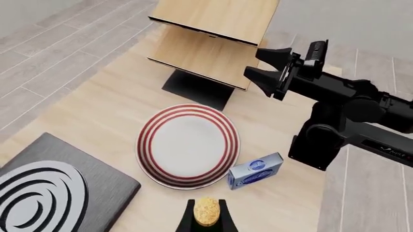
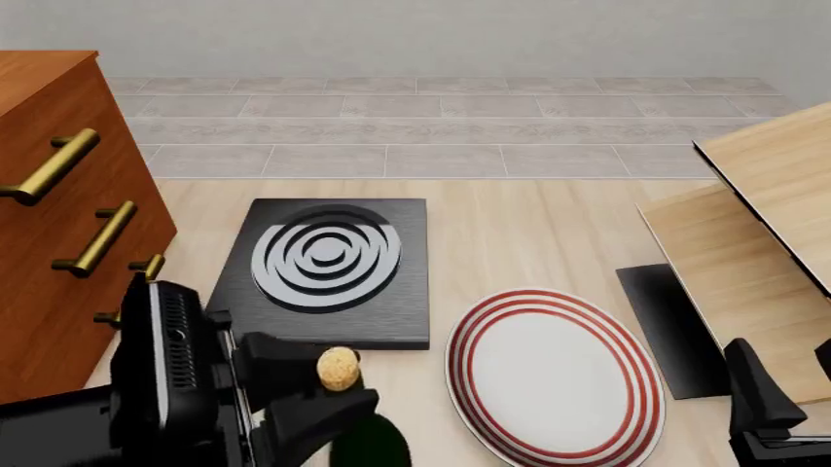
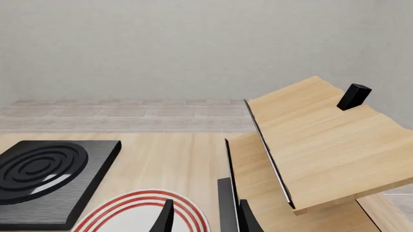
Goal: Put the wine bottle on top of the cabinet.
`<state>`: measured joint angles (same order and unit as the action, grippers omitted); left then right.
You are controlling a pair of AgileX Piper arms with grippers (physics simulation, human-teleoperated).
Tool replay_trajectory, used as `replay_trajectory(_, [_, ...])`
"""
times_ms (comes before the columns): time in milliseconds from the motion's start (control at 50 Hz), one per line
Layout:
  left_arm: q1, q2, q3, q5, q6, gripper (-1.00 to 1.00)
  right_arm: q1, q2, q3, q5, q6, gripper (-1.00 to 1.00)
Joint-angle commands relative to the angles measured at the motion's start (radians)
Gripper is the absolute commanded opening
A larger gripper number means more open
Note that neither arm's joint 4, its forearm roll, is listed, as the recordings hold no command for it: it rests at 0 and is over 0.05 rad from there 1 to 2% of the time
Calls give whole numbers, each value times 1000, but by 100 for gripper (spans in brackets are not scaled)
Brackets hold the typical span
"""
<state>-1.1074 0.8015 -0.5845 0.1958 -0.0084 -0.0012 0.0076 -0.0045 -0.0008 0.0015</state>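
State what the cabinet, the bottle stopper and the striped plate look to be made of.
Cabinet: reddish-brown wood, smooth, faint grain, brass-looking bar handles. Stopper: cork, tan and speckled. Plate: likely glazed ceramic, white with red rim rings.

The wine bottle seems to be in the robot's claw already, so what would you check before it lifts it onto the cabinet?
1. Left gripper around the wine bottle: ok, fingers flank the neck under the cork.
2. Grip firmness: cannot tell.
3. Cabinet nearby: ok, it stands on the left, handles facing the table.
4. Cabinet top free: cannot tell, it is out of view.
5. Right gripper out of the way: ok, open over by the light-wood boards.
6. Striped plate off the lifting path: ok, it lies to the right.
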Motion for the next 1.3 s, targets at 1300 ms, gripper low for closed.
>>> replay_trajectory(1300, [120, -59, -432, 379, 88, -100, 0, -2, 1, 2, 0, 100])
